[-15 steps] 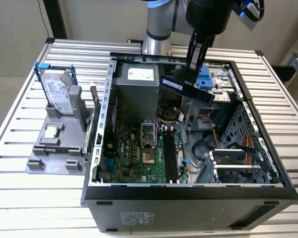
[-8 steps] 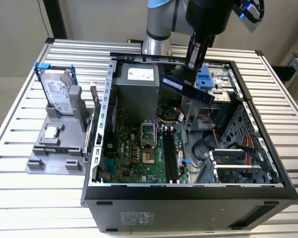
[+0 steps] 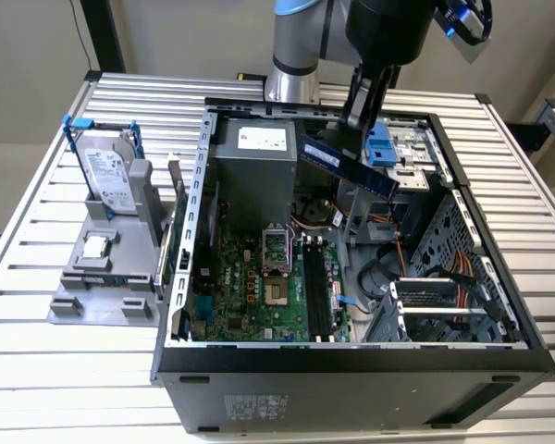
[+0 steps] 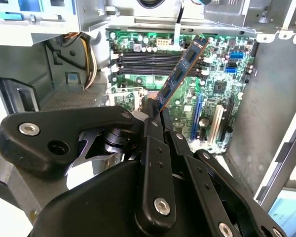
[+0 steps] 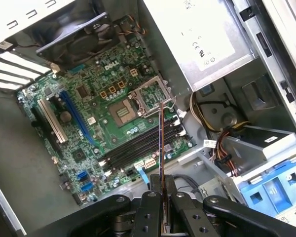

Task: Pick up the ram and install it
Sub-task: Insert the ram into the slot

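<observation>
A ribbed metal table [image 3: 18, 370] carries an open computer case [image 3: 351, 379] that lies on its side, with the motherboard [image 3: 250, 287] facing up. Just beside the case, toward the exterior view's left, a gray holder [image 3: 102, 301] stands on the table. A hard drive [image 3: 106, 176] sits upright in the holder and a small square chip [image 3: 94, 246] lies flat in it.

Above the open case, the pincer [image 3: 353, 129] is pinching the ram [image 3: 349, 166]. The ram hangs tilted in the air next to the power supply box [image 3: 254, 176], clear of the board. In both wrist views the ram [image 4: 180, 74] [image 5: 161, 143] juts out from between the fingers of the pincer [image 4: 155, 111] [image 5: 163, 185], which are pressed against its two flat faces. Inside the case, the dark memory slots [image 4: 148, 57] [image 5: 138, 148] lie below the ram and apart from it.
</observation>
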Action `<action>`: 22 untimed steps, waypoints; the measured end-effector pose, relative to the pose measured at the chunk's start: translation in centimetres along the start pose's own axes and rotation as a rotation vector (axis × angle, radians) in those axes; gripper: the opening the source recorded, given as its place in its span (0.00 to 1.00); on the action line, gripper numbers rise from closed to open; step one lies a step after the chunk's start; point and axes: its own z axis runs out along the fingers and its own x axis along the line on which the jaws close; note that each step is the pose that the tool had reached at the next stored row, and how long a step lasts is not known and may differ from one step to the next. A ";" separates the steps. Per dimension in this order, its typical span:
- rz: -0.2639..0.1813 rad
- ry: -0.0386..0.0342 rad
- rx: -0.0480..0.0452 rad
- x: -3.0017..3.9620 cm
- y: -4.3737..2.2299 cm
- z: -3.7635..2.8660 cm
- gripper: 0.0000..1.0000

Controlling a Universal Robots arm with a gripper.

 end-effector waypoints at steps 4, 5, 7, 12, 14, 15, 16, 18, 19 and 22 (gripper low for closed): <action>0.026 -0.0004 -0.0001 0.00 0.00 0.00 0.00; 0.033 -0.0005 -0.0001 0.00 0.00 0.00 0.00; 0.047 -0.0007 -0.0001 0.00 0.00 0.00 0.00; 0.079 -0.0012 -0.0002 0.00 0.00 0.00 0.00; 0.092 -0.0013 -0.0003 0.00 0.00 0.00 0.00; 0.098 -0.0014 -0.0003 0.00 0.00 0.00 0.00; 0.105 -0.0016 -0.0003 0.00 0.00 0.00 0.00; 0.118 -0.0018 -0.0004 0.00 0.00 0.00 0.00; 0.124 -0.0019 -0.0004 0.00 0.00 0.00 0.00; 0.144 -0.0022 -0.0004 0.00 0.00 0.00 0.00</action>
